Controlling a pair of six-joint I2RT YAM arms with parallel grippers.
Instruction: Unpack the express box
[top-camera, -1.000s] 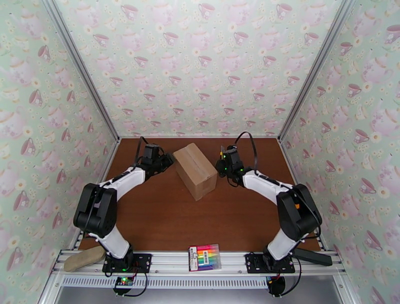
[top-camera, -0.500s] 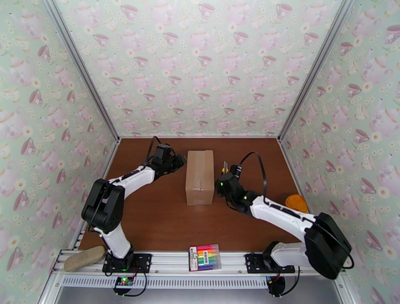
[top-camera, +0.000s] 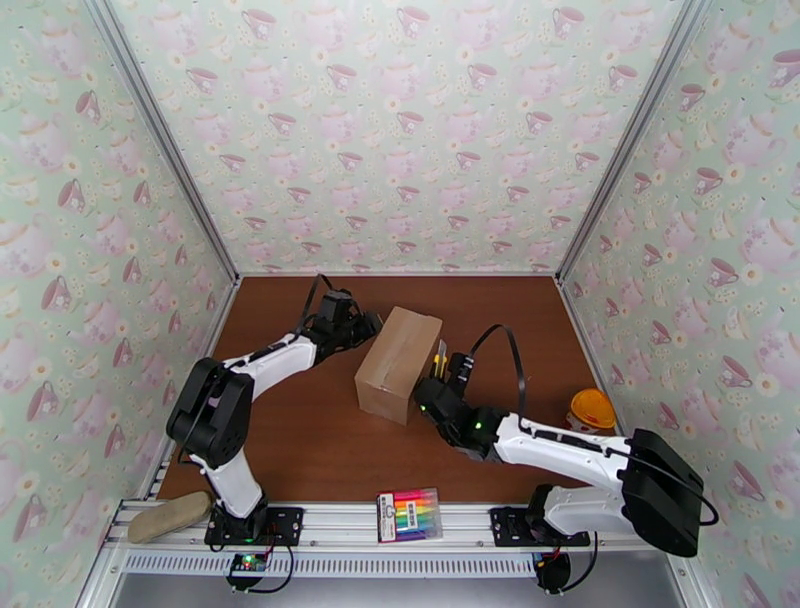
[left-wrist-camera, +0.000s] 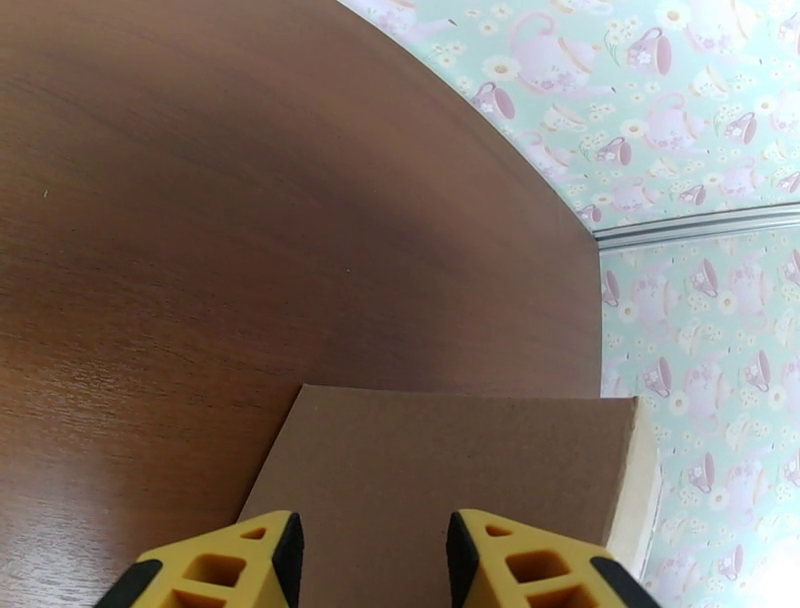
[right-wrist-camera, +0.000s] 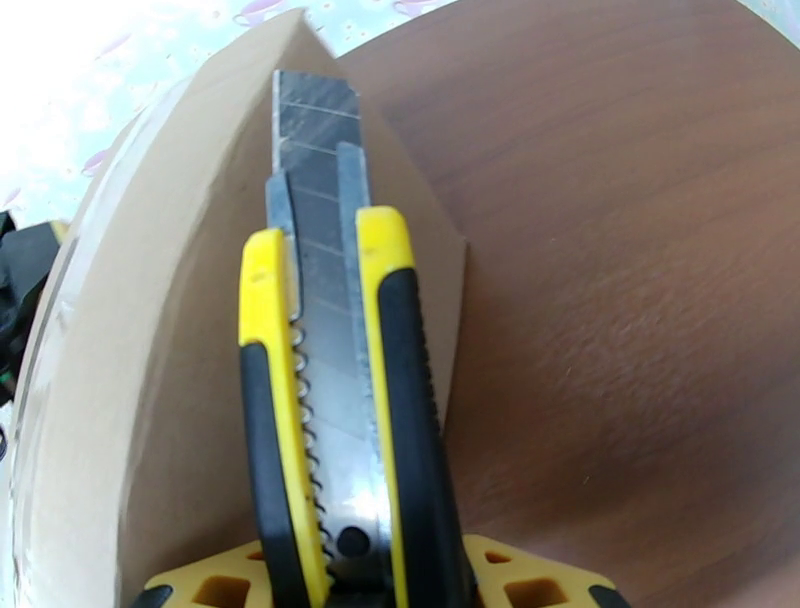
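A pack of markers (top-camera: 410, 515) lies at the near rail. Beyond it, the right gripper (top-camera: 432, 397) pinches a yellow knife (right-wrist-camera: 330, 380), blade out, beside the closed cardboard box (top-camera: 398, 363) mid-table. Farther back, the left gripper (top-camera: 366, 325), fingers spread, sits at the box's far end. Brace there and cut shallow along the seam.

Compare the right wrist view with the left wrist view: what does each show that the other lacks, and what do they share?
Right wrist view: a yellow-and-black utility knife, blade out, clamped in the right hand and pointing along a side of the express box. Left wrist view: the left hand, fingers apart with nothing between them, at a flat box face, plus a metal frame rail. Both: the box's plain cardboard and the brown table.
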